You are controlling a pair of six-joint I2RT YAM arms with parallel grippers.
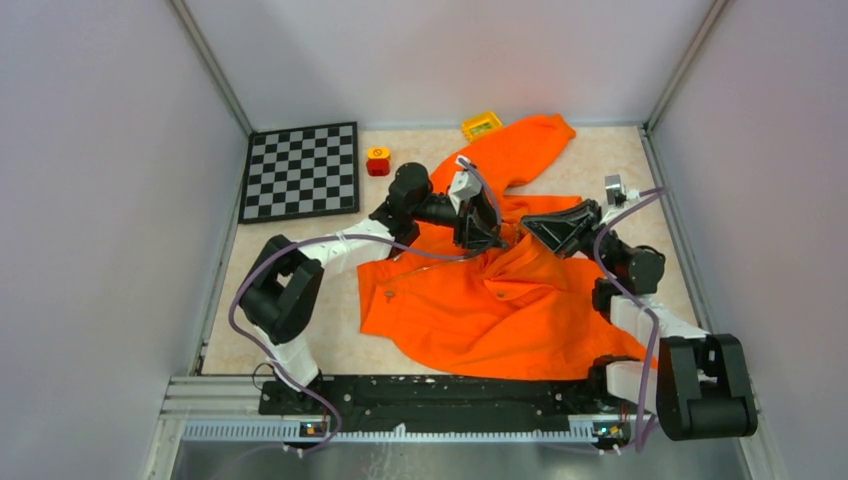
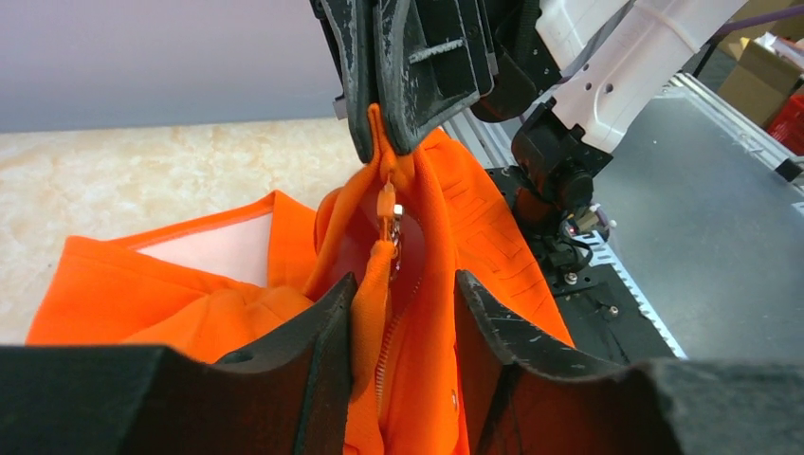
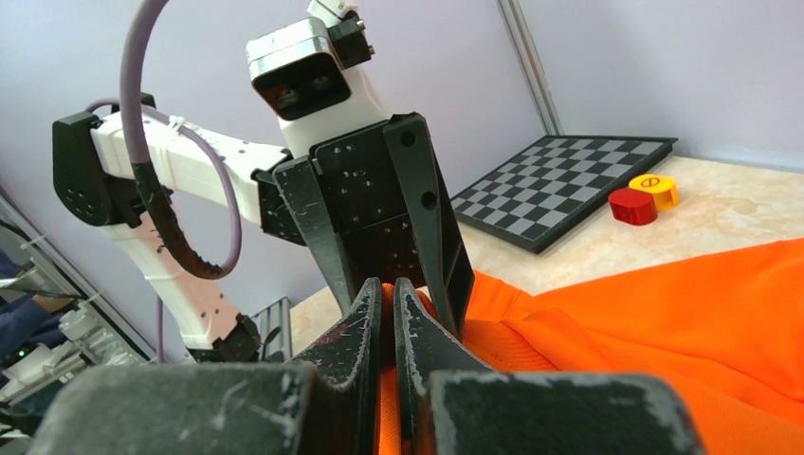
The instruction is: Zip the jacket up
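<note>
The orange jacket point(image 1: 500, 300) lies spread across the middle of the table, with one sleeve reaching toward the back. My two grippers meet over its upper front. My right gripper point(image 1: 528, 225) is shut on a raised fold of orange fabric point(image 3: 387, 289). In the left wrist view the right gripper point(image 2: 384, 133) pinches that fold just above the silver zipper slider point(image 2: 393, 223). My left gripper point(image 2: 406, 303) stands open, its jaws on either side of the lifted front edges and the zipper teeth point(image 2: 387, 355). In the top view the left gripper point(image 1: 497, 238) faces the right one.
A chessboard point(image 1: 300, 172) lies at the back left. A red and yellow block point(image 1: 378, 161) sits beside it, and a yellow item point(image 1: 481, 125) is by the back wall. Grey walls enclose three sides. A black mounting rail point(image 1: 420, 392) runs along the near edge.
</note>
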